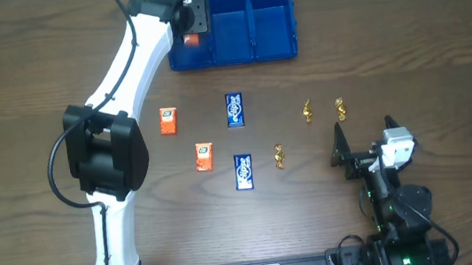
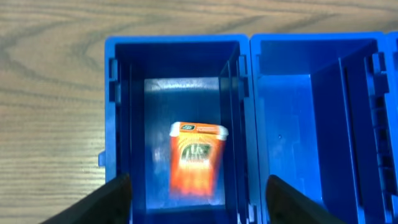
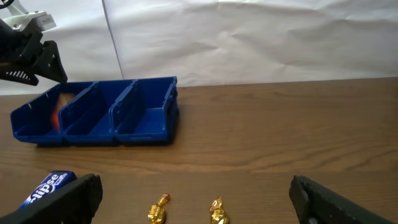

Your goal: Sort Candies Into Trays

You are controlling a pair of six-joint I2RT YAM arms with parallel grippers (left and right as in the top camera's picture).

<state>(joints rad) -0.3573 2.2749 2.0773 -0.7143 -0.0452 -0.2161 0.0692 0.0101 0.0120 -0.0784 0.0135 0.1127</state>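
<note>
The blue tray (image 1: pixel 256 54) with three compartments stands at the far middle of the table. My left gripper (image 1: pixel 190 15) hangs open over its left compartment. In the left wrist view an orange candy box (image 2: pixel 196 163) lies inside that compartment (image 2: pixel 118 124), free of the open gripper (image 2: pixel 199 208). Two more orange boxes (image 1: pixel 169 120) (image 1: pixel 205 156), two blue candies (image 1: pixel 234 109) (image 1: pixel 244 171) and three gold-wrapped candies (image 1: pixel 308 111) (image 1: pixel 339 107) (image 1: pixel 280 155) lie on the table. My right gripper (image 1: pixel 365 134) is open and low, near the gold candies (image 3: pixel 157 213) (image 3: pixel 217 211).
The wooden table (image 1: pixel 404 42) has free room to the right of the tray and along the left side. A white sheet (image 3: pixel 261 37) hangs behind the table. The left arm (image 1: pixel 135 64) stretches from the bottom left up to the tray.
</note>
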